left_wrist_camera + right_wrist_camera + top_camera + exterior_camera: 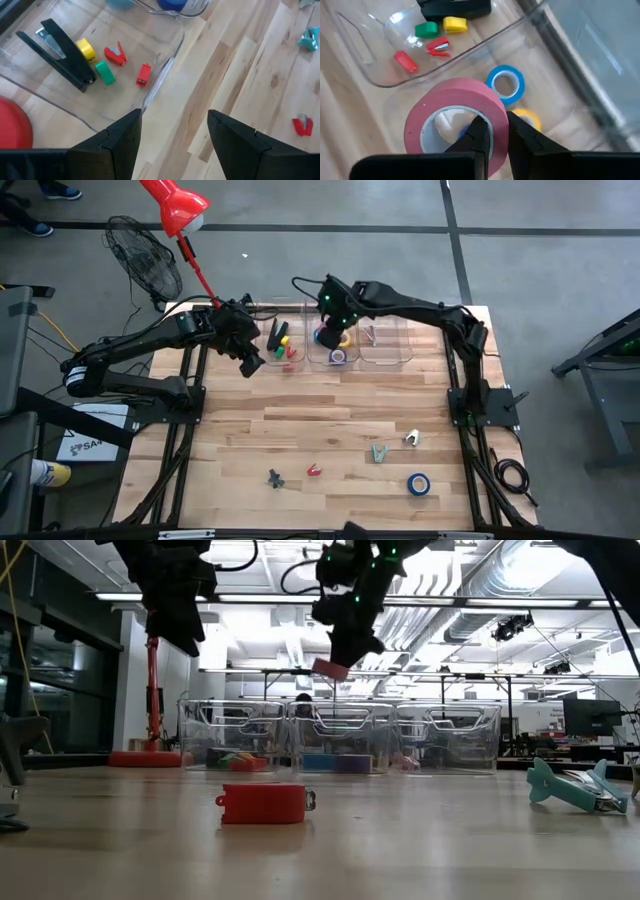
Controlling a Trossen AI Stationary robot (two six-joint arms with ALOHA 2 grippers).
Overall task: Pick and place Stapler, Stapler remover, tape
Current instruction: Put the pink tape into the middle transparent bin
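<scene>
My right gripper (500, 140) is shut on a pink tape roll (455, 100) and hangs above the middle clear bin (333, 363). A blue roll (505, 82) and a yellow roll (529, 119) lie flat in that bin. My left gripper (172, 137) is open over the table beside the left bin's near rim (160, 75). That bin holds a black stapler (62, 52) and small yellow, green and red staplers. Another blue tape roll (418, 484) lies flat on the table near its front edge. My right gripper pinches the pink roll's wall (498, 122), one finger (476, 134) inside the open centre and one (525, 135) outside. The fingers come from above, pointing down. The roll is lifted clear above the bin (328, 667), tilted below the fingers.
A third clear bin (386, 360) stands to the right of the other two. On the near half of the table lie a teal staple remover (377, 452), a white piece (411, 438), a red piece (314, 470) and a dark piece (274, 477). A red lamp (178, 208) stands at the far left corner.
</scene>
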